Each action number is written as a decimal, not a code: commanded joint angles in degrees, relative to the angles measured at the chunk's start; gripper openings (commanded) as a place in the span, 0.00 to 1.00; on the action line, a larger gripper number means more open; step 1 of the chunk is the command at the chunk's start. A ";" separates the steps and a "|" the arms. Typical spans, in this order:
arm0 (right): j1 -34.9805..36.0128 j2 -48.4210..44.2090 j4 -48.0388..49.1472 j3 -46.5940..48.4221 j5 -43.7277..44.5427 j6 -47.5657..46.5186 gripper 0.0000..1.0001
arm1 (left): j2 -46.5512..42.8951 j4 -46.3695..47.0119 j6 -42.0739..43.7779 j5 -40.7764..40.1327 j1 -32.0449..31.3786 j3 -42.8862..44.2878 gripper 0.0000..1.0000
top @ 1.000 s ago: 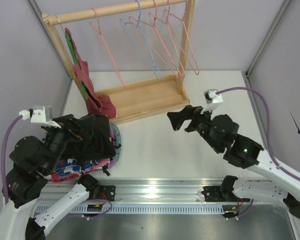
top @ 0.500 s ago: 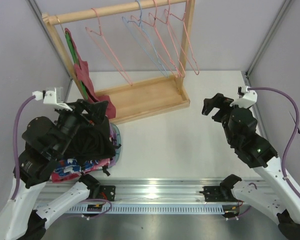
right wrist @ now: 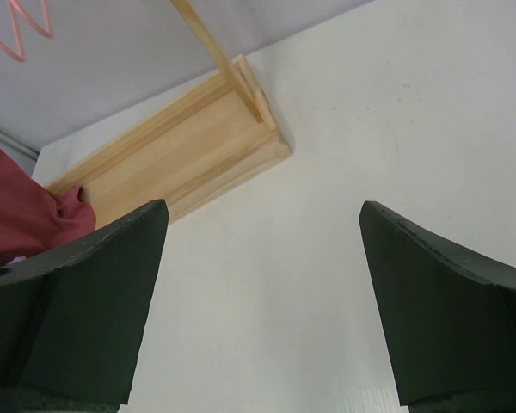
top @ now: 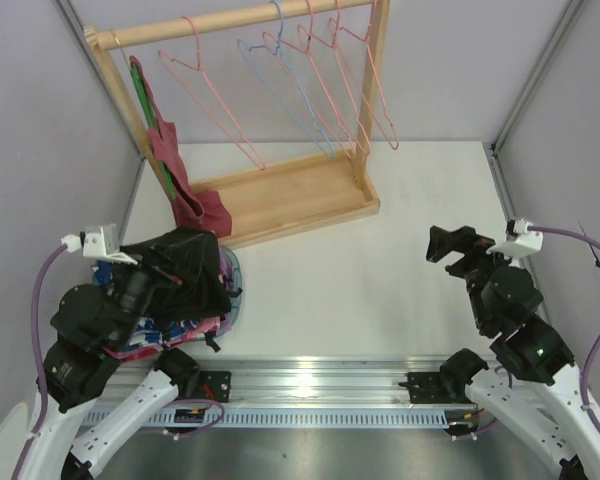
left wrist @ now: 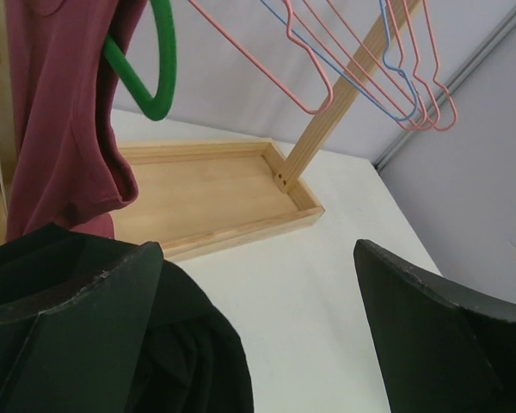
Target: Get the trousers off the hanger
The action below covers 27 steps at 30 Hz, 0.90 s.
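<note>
- The right hand (right wrist: pixel 262 215) is spread wide above the white bench (right wrist: pixel 353 112), with a dark finger (right wrist: pixel 95 301) at each lower corner.
- Farther off stands a wooden tray (right wrist: pixel 172 155) with its post (right wrist: pixel 208 41).
- A red garment (right wrist: pixel 21 215) hangs at the left edge by the tray.
- Part of a pink hanger (right wrist: pixel 26 24) shows at top left.

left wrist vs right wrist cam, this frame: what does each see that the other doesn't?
Left wrist only: the black trousers heaped beside the open left claw, the green hanger, and the light-blue hanger, hanging bare. Right wrist only: the open right claw, with nothing between its fingers. Both: the wooden rack base, the dark red garment and the white table.
</note>
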 commanded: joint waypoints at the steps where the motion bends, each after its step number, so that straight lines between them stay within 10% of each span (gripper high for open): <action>1: -0.09 -3.51 0.98 -3.91 1.23 2.79 0.99 | -3.11 2.91 -0.51 -1.51 0.14 -4.40 0.99; 27: -0.09 -15.74 -0.08 -15.34 3.16 5.88 0.99 | -19.03 11.18 -4.82 -1.16 0.14 -27.00 0.99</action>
